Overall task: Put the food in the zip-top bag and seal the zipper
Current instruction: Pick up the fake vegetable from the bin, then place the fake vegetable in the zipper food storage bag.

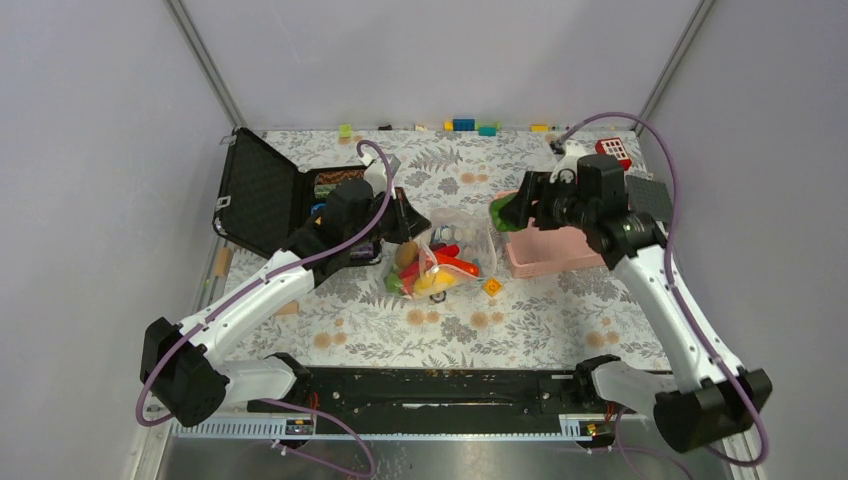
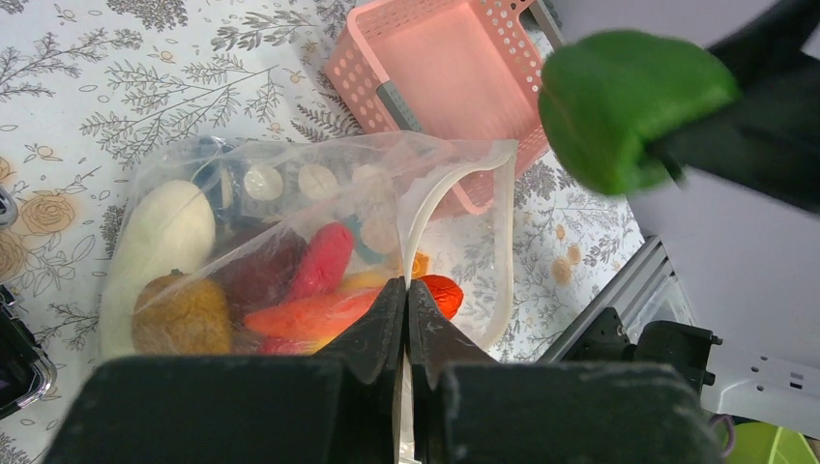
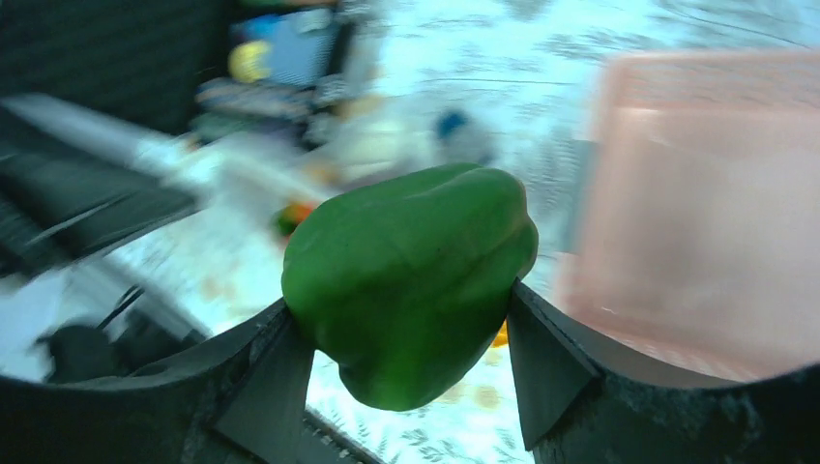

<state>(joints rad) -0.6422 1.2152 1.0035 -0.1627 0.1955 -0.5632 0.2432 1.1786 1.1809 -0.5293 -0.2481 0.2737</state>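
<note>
The clear zip-top bag point(image 1: 455, 235) lies mid-table with its mouth held up and open; it also shows in the left wrist view point(image 2: 319, 203). Inside it are the white radish point(image 2: 160, 242), a dark red piece point(image 2: 256, 275), a red chilli point(image 2: 324, 259), an orange carrot point(image 2: 309, 314) and other toy food. My left gripper point(image 2: 406, 290) is shut on the bag's whitish zipper strip point(image 2: 435, 198). My right gripper point(image 3: 411, 319) is shut on the green pepper point(image 3: 411, 280) and holds it in the air point(image 1: 510, 210) just right of the bag's mouth, above the pink basket's left end.
The pink basket point(image 1: 560, 255) stands right of the bag. An open black hard case point(image 1: 265, 195) stands at the left. Small building bricks point(image 1: 465, 125) line the far edge, and a small orange piece point(image 1: 491, 287) lies near the bag. A red and white toy point(image 1: 613, 150) sits back right.
</note>
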